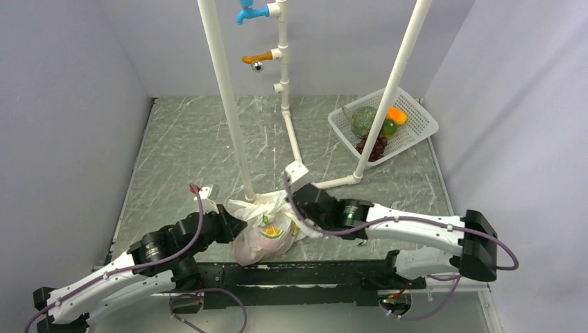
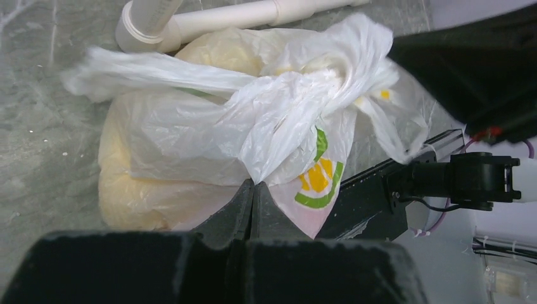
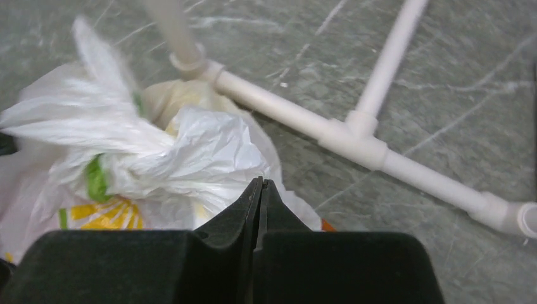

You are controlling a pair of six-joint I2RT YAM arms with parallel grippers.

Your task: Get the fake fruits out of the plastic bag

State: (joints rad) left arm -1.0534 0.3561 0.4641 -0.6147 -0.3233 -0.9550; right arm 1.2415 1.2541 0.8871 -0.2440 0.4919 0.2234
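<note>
The bag (image 1: 267, 232) was seen lying on the counter (image 1: 187, 146) near its front edge, between the two arms and just in front of the foot of a white pipe frame (image 1: 232, 104). Its top was bunched and twisted, and its lemon print faced up. Fruits (image 1: 253, 246) were seen only as pale yellow and pinkish shapes through the film, all inside the bag; their kinds could not be told. The left tool (image 1: 232, 223) was held at the bag's left side. In the left wrist view, its fingers (image 2: 244, 202) were pressed together with a twisted fold of the bag (image 2: 253, 126) pinched at their tips. The right tool (image 1: 301, 208) was held at the bag's right side. In the right wrist view, the right tool (image 3: 261, 183) was pressed together with its tips against the crumpled film of the bag (image 3: 158, 152); whether film was caught between them could not be told. The base of the pipe frame (image 3: 354, 126) lay flat on the counter just behind the bag. Well apart, at the far right corner, a white basket (image 1: 426, 125) was seen, tilted, with a green melon (image 1: 362, 119) and dark grapes (image 1: 374, 147) in it.
</note>
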